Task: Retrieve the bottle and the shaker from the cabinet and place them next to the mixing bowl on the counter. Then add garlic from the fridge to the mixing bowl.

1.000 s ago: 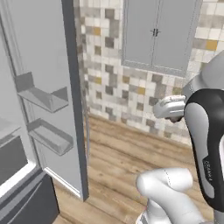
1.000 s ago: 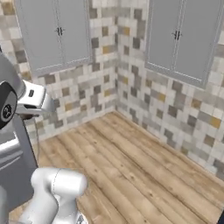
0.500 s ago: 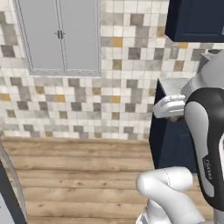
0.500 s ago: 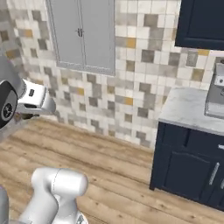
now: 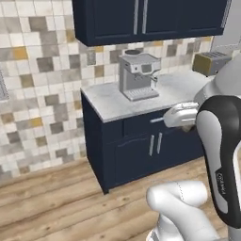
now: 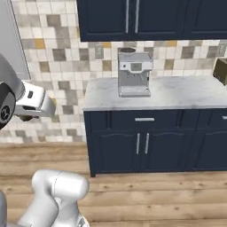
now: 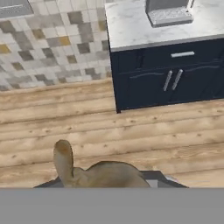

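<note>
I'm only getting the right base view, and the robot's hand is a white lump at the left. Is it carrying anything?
Observer: Yes. In the hand view the claw looks closed on a pale tan garlic bulb with a stubby stalk.
Operator: And what is the boxy thing cut off at my right edge?
Observer: The left base view shows it whole: a yellowish metal toaster with slots on top, standing on the white marble counter.
</note>
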{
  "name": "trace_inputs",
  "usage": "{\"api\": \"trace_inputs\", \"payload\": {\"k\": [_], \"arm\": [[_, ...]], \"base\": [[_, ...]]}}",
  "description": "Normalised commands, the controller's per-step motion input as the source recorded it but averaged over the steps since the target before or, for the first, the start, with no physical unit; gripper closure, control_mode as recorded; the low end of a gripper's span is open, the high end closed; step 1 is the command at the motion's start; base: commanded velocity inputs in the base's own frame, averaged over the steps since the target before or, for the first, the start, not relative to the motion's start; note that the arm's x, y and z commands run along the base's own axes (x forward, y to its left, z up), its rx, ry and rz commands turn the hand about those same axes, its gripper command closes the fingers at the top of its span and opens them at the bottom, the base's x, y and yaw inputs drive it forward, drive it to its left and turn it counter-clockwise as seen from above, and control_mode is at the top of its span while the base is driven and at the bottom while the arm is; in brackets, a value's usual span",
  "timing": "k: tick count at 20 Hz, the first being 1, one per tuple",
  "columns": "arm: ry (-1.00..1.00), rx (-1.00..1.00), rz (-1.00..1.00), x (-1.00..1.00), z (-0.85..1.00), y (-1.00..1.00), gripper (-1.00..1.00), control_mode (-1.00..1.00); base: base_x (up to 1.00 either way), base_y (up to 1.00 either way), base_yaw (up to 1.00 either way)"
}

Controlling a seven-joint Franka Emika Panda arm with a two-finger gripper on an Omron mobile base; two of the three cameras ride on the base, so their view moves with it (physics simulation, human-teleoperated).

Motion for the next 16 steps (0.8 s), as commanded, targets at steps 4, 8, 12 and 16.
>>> {"api": "trace_inputs", "payload": {"k": [4, 8, 12, 16], "arm": [[0.0, 0.0, 0.0, 0.0, 0.0, 0.0, 1.0, 1.0], [0.0, 0.0, 0.0, 0.0, 0.0, 0.0, 1.0, 1.0], [0.0, 0.0, 0.0, 0.0, 0.0, 0.0, 1.0, 1.0], [0.0, 0.0, 0.0, 0.0, 0.0, 0.0, 1.0, 1.0]], "base": [[0.82, -0.95, -0.27], [1.0, -1.0, -0.01], [1.0, -1.0, -0.02], [0.96, -1.0, -0.04]]}}
